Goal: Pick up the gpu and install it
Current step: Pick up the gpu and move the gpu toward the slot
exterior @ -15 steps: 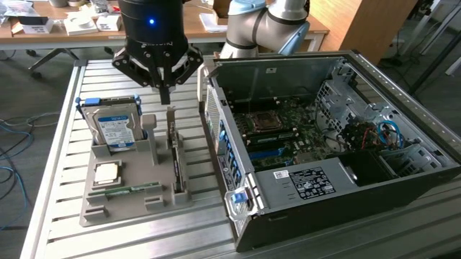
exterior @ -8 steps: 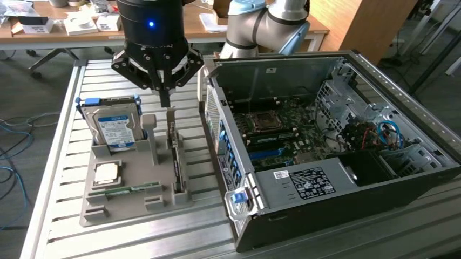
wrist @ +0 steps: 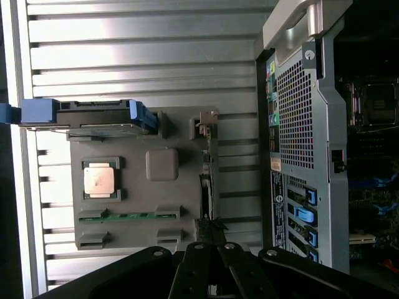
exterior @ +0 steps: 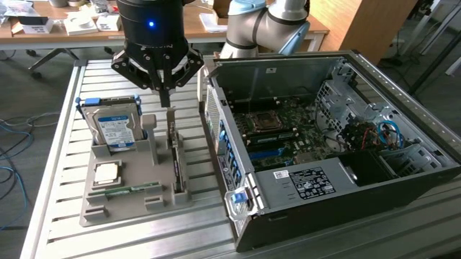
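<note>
Hovering just above the gpu, the pincer is pointing straight down; it is pressed together. The gpu is standing on edge in a slot of the grey holder, on the side nearest the open computer case. 1 hard drive is standing upright in the same holder on the slatted surface.

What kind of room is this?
Probably a robot lab or workshop: a robot arm over a slatted metal table, an opened computer case, and a grey holder with a hard drive.
</note>
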### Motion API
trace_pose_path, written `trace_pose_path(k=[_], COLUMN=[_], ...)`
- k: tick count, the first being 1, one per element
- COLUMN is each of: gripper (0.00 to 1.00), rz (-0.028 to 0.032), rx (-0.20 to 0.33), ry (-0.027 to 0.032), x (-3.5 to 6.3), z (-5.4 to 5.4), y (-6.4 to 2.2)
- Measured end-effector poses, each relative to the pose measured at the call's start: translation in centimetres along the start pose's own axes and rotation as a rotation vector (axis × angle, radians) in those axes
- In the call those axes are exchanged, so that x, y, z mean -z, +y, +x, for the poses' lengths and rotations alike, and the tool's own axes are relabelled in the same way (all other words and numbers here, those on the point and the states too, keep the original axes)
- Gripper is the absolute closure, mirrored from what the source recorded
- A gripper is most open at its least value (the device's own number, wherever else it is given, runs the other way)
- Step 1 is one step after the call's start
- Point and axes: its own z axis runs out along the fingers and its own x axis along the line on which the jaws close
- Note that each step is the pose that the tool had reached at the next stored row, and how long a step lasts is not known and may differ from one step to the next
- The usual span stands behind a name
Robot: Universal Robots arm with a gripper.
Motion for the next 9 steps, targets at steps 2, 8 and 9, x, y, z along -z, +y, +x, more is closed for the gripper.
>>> trace_pose_path(k=[2, 8, 9], gripper=[0.89, 0.77, 0.77], rz=[0.0000, 0.0000, 0.0000], rx=[0.000, 0.000, 0.000], ry=[0.0000, 0.0000, 0.0001], x=[0.00, 0.00, 0.00], z=[0.00, 0.00, 0.00], y=[0.00, 0.00, 0.00])
